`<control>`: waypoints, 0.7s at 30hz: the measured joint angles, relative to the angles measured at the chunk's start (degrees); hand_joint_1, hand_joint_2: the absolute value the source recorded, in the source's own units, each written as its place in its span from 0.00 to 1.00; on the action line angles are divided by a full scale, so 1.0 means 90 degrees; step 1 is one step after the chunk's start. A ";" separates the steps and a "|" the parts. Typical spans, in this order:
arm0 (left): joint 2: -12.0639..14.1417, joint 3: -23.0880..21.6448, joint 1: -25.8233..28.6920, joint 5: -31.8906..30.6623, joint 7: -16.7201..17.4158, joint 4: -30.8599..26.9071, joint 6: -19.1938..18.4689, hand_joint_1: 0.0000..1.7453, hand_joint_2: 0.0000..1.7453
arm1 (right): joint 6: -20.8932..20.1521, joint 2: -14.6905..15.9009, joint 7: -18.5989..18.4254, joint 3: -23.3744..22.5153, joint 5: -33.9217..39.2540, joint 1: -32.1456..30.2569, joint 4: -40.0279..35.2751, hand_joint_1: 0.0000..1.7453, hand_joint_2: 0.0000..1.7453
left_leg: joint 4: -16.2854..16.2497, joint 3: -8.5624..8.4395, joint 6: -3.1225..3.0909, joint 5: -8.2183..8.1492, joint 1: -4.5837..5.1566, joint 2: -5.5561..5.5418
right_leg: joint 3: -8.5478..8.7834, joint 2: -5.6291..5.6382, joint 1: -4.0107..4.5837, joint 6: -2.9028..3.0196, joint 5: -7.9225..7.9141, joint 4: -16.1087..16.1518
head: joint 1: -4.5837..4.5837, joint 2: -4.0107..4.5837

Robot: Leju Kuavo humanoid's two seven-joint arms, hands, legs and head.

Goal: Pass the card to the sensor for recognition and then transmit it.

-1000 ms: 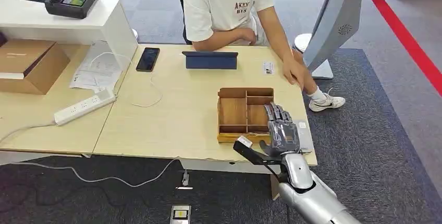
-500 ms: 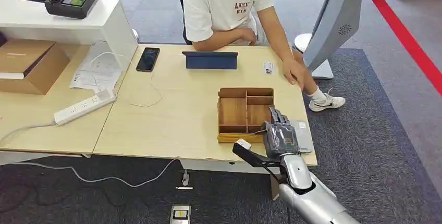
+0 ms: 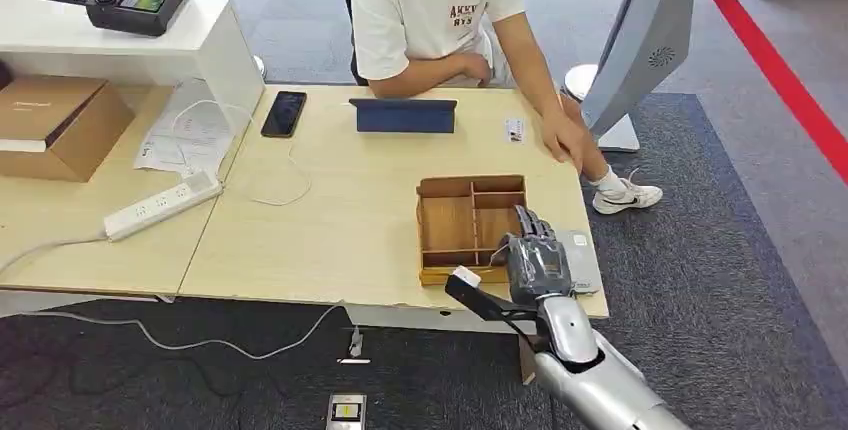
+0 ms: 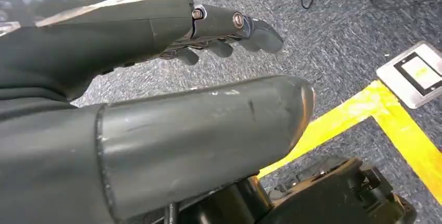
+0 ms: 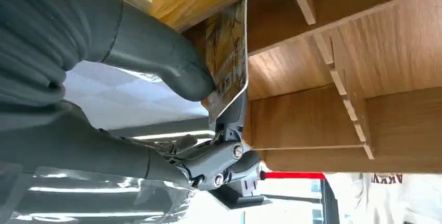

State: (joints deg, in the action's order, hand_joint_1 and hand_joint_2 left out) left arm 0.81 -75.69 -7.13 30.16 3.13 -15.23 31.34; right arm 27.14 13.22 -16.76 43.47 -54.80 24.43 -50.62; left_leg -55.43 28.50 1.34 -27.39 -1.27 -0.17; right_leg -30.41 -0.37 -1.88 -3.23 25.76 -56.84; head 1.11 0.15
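Note:
In the right wrist view a printed card (image 5: 228, 62) stands on edge in the wooden tray (image 5: 365, 52), pinched between my right hand's thumb (image 5: 172, 73) and a dark finger. From the head view my right hand (image 3: 535, 255) curls over the right front corner of the compartmented tray (image 3: 447, 222) near the table's front edge. A flat grey sensor pad (image 3: 582, 255) lies just right of the tray, partly hidden by the hand. My left hand (image 4: 208, 130) hangs over the carpet with fingers apart, holding nothing.
A person (image 3: 430, 10) sits across the table, one hand (image 3: 565, 140) at its right edge near a small card (image 3: 515, 130). A tablet (image 3: 402, 115), phone (image 3: 284, 113), power strip (image 3: 162, 205) and cardboard box (image 3: 55, 125) lie further back and left. A white kiosk (image 3: 640, 40) stands right.
My right hand's fingers curled from stretched out over the tray to closed at its right front corner. The tray shifted slightly toward me. The person has stayed still.

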 joint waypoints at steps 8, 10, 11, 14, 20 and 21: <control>0.0002 0.0000 0.0001 -0.0056 -0.0007 0.0000 0.0017 0.00 0.00 | 0.0688 0.0000 -0.0170 -0.0039 -0.0359 -0.0002 -0.0415 1.00 1.00 | 0.0000 0.0000 0.0000 0.0000 0.0000 0.0000 | 0.0000 0.0000 0.0000 0.0000 0.0000 0.0000 | 0.0000 0.0000; 0.0002 0.0000 0.0001 -0.0073 -0.0015 0.0000 0.0024 0.00 0.00 | 0.0761 0.0012 -0.0248 -0.0102 -0.0513 0.0008 -0.0639 1.00 1.00 | 0.0000 0.0000 0.0000 0.0000 0.0000 0.0000 | 0.0000 0.0000 0.0000 0.0000 0.0000 0.0000 | 0.0000 0.0000; 0.0002 0.0000 0.0002 -0.0080 -0.0017 0.0000 0.0027 0.00 0.00 | 0.0756 0.0034 -0.0316 -0.0143 -0.0621 0.0014 -0.0837 1.00 1.00 | 0.0000 0.0000 0.0000 0.0000 0.0000 0.0001 | 0.0000 0.0000 0.0000 0.0000 0.0000 0.0000 | 0.0000 0.0000; 0.0002 0.0000 0.0005 -0.0126 0.0005 0.0000 0.0090 0.00 0.00 | 0.0647 0.0090 -0.0435 -0.0262 -0.0813 0.0031 -0.1342 1.00 1.00 | 0.0000 0.0000 0.0000 0.0000 0.0000 0.0000 | 0.0000 0.0000 0.0000 0.0000 0.0000 0.0000 | 0.0000 0.0000; 0.0005 0.0000 0.0008 -0.0155 0.0012 0.0000 0.0129 0.00 0.00 | 0.0226 0.0206 -0.0517 -0.0495 -0.1042 0.0081 -0.2363 1.00 1.00 | 0.0000 -0.0002 0.0000 0.0000 0.0000 0.0000 | 0.0000 0.0000 0.0000 0.0000 0.0000 0.0000 | -0.0002 0.0000; 0.0005 0.0000 0.0006 -0.0170 0.0012 0.0000 0.0124 0.00 0.00 | 0.0155 0.0211 -0.0517 -0.0513 -0.1061 0.0089 -0.2473 1.00 1.00 | 0.0000 -0.0002 0.0000 0.0000 0.0000 0.0000 | 0.0000 0.0000 0.0000 0.0000 0.0000 0.0000 | 0.0000 0.0000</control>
State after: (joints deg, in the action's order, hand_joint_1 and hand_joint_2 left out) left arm 0.85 -75.69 -7.08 28.63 3.23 -15.23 32.46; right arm 28.54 15.13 -21.42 38.86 -64.35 25.23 -72.88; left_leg -55.44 28.48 1.34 -27.39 -1.27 -0.16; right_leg -30.41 -0.37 -1.88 -3.23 25.75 -56.84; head 1.11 0.15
